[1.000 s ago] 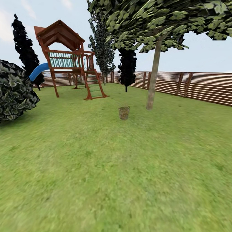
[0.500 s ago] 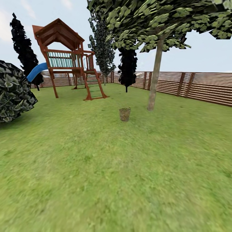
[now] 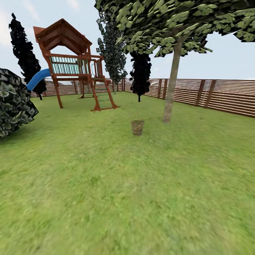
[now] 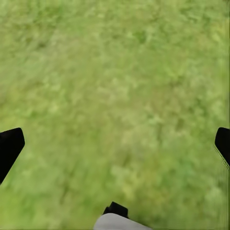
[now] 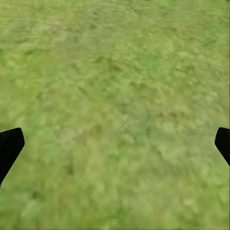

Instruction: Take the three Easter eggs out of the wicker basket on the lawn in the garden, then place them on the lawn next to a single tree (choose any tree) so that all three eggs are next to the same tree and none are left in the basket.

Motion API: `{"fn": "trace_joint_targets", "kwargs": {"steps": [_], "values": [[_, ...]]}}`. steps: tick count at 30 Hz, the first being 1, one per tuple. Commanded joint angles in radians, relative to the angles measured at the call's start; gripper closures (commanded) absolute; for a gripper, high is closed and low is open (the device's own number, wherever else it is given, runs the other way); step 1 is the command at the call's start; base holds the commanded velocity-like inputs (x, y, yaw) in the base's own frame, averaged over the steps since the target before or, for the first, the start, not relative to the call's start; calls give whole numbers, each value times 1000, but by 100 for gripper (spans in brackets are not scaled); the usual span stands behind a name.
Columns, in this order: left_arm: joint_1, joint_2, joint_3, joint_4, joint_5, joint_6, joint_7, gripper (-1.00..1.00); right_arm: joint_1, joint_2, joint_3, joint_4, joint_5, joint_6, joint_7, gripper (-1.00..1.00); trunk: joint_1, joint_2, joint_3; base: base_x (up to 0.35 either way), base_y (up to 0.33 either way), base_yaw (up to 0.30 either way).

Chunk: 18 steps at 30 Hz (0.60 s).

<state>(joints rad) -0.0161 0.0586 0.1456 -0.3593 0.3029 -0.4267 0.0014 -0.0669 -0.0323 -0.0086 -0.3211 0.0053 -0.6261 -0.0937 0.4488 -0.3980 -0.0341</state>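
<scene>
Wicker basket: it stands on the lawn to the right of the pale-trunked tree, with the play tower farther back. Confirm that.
Not quite. In the head view the wicker basket stands on the lawn to the left of the pale-trunked tree, not to its right, and nearer the camera than the trunk's foot. The play tower is indeed farther back.

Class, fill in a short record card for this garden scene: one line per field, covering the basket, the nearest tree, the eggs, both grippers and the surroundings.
Wicker basket: upright on the lawn, some way ahead of the robot.
Tree: pale trunk, beyond the basket to the right, apart from it.
Easter eggs: too far off to make out.
Left gripper: open, empty, over grass.
Right gripper: open, empty, over grass.
Surroundings: slat fence behind; play tower with blue slide at far left.
</scene>
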Motion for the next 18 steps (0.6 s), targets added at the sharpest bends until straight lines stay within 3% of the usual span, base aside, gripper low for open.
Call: {"fn": "trace_joint_targets", "kwargs": {"steps": [1,6,18], "values": [[-1,0,-1,0,5,-3,0,-100,-1,0,-1,1,1,-3,-2,-100,1,-2,-2,343,0,0],[-1,0,-1,0,5,-3,0,-100,-1,1,-1,1,1,-3,-3,-100,1,-2,0,342,0,-55],[-1,0,-1,0,5,-3,0,-100,-1,1,-2,1,-2,-3,-3,-100,1,-2,12,343,0,-171]]}}
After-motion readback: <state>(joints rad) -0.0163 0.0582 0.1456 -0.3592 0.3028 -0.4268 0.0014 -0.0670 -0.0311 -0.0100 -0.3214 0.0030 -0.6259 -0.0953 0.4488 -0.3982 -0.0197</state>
